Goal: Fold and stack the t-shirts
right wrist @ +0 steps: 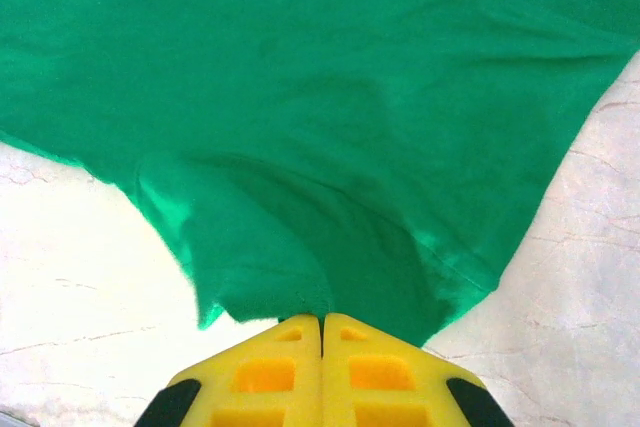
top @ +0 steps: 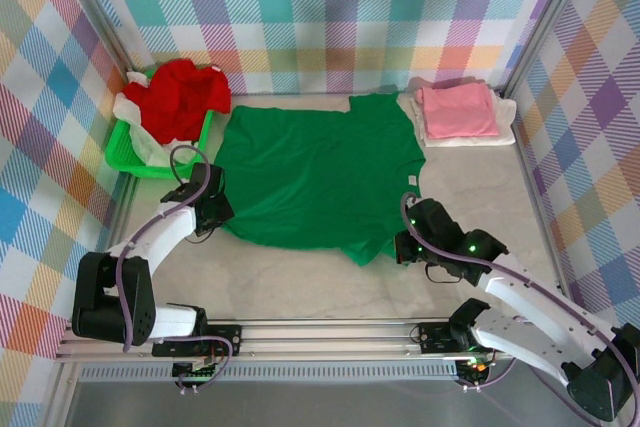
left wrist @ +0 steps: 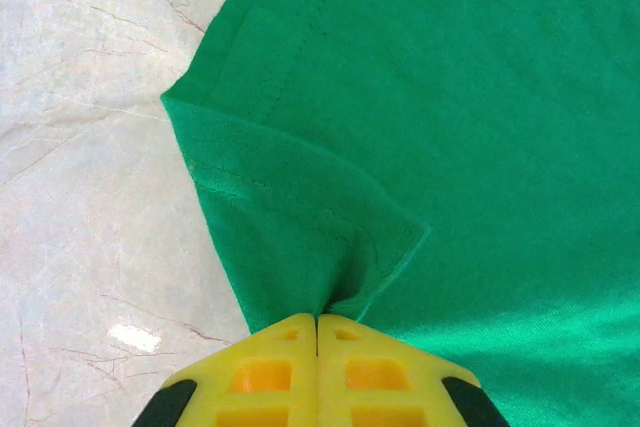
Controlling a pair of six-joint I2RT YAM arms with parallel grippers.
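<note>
While left gripper (left wrist: 318, 319) and right gripper (right wrist: 322, 319) each clamp the green shirt (top: 320, 172) at its near edge, a thin pinch may slip on lifting, skewing the fold.

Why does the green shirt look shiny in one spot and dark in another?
Left wrist view: light glares off the green t-shirt at lower right, plus a bright spot on the table. Right wrist view: dark shadow on the bunched cloth above the fingers. Top view: even light, sharp.
</note>
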